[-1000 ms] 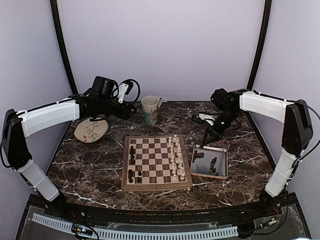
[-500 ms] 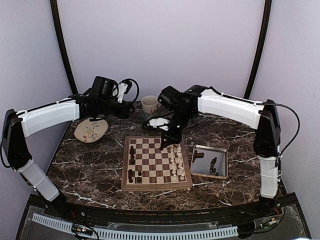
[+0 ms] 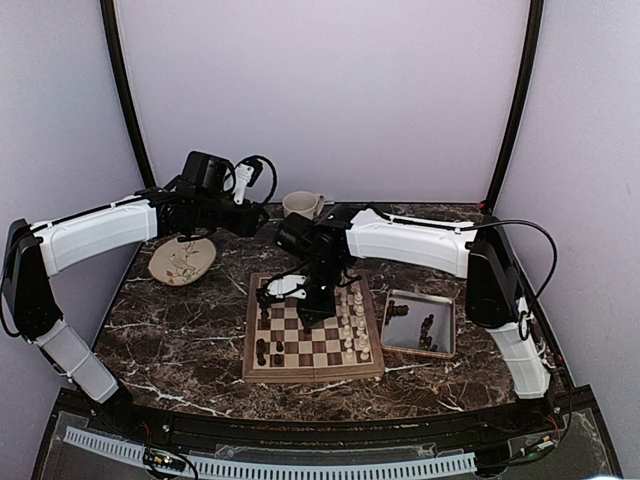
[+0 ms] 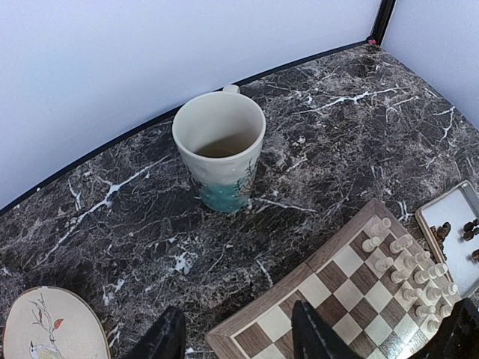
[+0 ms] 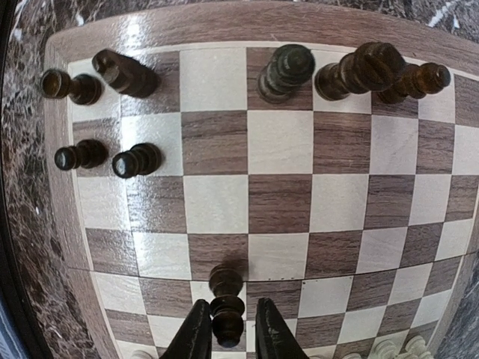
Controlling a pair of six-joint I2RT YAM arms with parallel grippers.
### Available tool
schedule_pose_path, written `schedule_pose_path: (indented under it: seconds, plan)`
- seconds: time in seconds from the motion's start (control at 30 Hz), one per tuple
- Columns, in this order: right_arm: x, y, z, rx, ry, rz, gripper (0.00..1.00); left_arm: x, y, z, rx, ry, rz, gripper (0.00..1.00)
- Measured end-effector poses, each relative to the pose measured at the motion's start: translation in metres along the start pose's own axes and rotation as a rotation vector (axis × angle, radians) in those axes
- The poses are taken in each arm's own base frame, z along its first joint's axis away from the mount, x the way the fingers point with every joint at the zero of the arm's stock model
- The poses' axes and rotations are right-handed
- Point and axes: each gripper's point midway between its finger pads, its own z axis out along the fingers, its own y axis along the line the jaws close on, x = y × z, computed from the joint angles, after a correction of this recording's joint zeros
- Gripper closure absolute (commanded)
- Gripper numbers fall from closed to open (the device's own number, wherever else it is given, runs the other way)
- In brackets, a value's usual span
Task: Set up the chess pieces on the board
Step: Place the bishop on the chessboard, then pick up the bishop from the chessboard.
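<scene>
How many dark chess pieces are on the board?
8 dark pieces in the right wrist view: five along the board's edge row, two on the next row, one between the right gripper's fingers. Others may be hidden.

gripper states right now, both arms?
Left gripper: open, holding nothing.
Right gripper: fingers either side of a dark chess piece standing on the board; cannot tell if it is gripped.

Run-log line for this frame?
right gripper: around dark piece on board, grip unclear | left gripper: open, empty
</scene>
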Motion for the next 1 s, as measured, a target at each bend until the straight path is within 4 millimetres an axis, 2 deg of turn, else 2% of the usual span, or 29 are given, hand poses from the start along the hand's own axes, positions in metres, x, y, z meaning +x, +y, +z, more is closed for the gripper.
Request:
schedule_pose_path:
  seconds: [0.2,0.33,0.43,0.5,0.57,0.67,0.8,0.9,1.0]
  plan:
    - [0.001,-0.001,-0.005,0.001,-0.011,0.009,0.72,0.000,-0.001,0.000,0.008,0.001,0.001,0.50]
    - [0.014,0.004,-0.032,-0.016,-0.059,0.042,0.72,0.002,-0.007,-0.001,0.041,0.025,0.029,0.53]
    - [0.039,-0.002,-0.068,0.004,-0.128,0.105,0.72,-0.005,-0.016,0.001,0.076,0.055,0.061,0.53]
    - [0.065,-0.010,-0.094,0.035,-0.182,0.168,0.73,-0.011,-0.034,0.004,0.111,0.082,0.105,0.53]
    - [0.097,-0.020,-0.117,0.087,-0.242,0.242,0.73,-0.005,-0.057,0.005,0.160,0.128,0.151,0.53]
    - [0.145,-0.032,-0.129,0.169,-0.292,0.347,0.73,0.019,-0.098,0.005,0.260,0.243,0.214,0.55]
    - [0.191,-0.028,-0.115,0.216,-0.329,0.440,0.72,0.066,-0.133,0.004,0.349,0.422,0.263,0.57]
    - [0.214,-0.025,-0.108,0.228,-0.353,0.503,0.71,0.104,-0.146,0.004,0.382,0.559,0.286,0.57]
    - [0.223,-0.038,-0.117,0.266,-0.399,0.538,0.71,0.132,-0.155,0.004,0.400,0.669,0.312,0.57]
